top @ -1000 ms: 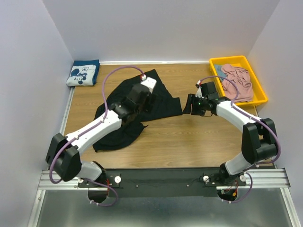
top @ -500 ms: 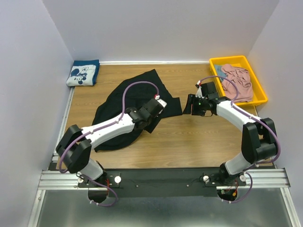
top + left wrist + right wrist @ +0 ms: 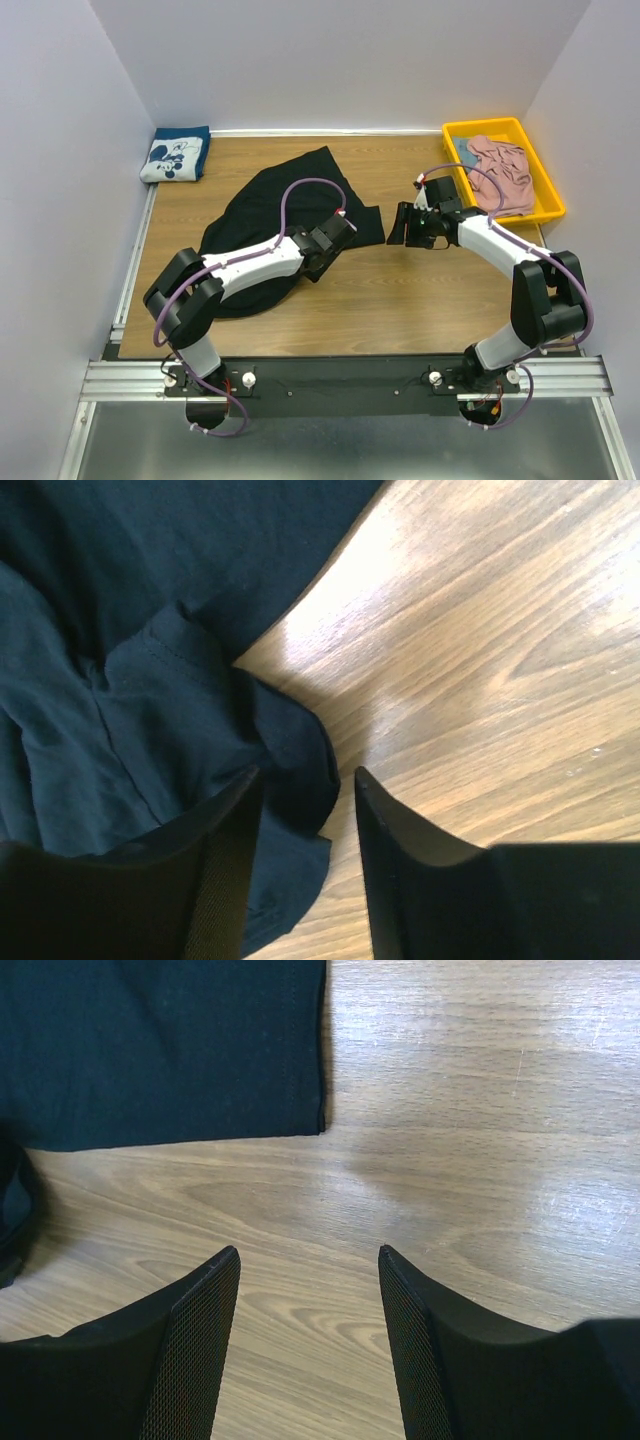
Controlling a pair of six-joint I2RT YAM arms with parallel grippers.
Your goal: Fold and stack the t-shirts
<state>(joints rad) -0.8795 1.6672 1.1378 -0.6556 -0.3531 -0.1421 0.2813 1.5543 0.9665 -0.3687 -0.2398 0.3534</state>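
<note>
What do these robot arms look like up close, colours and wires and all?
The left arm and right arm have white shells and black joints. A purple cable loops outside each. The left pincer and right pincer have black fingers with mesh-textured inner faces.

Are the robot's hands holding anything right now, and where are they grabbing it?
Nothing is gripped yet. The left gripper, jaws open, straddles a bunched edge of the black t-shirt; the right gripper is open over the bare table.
</note>
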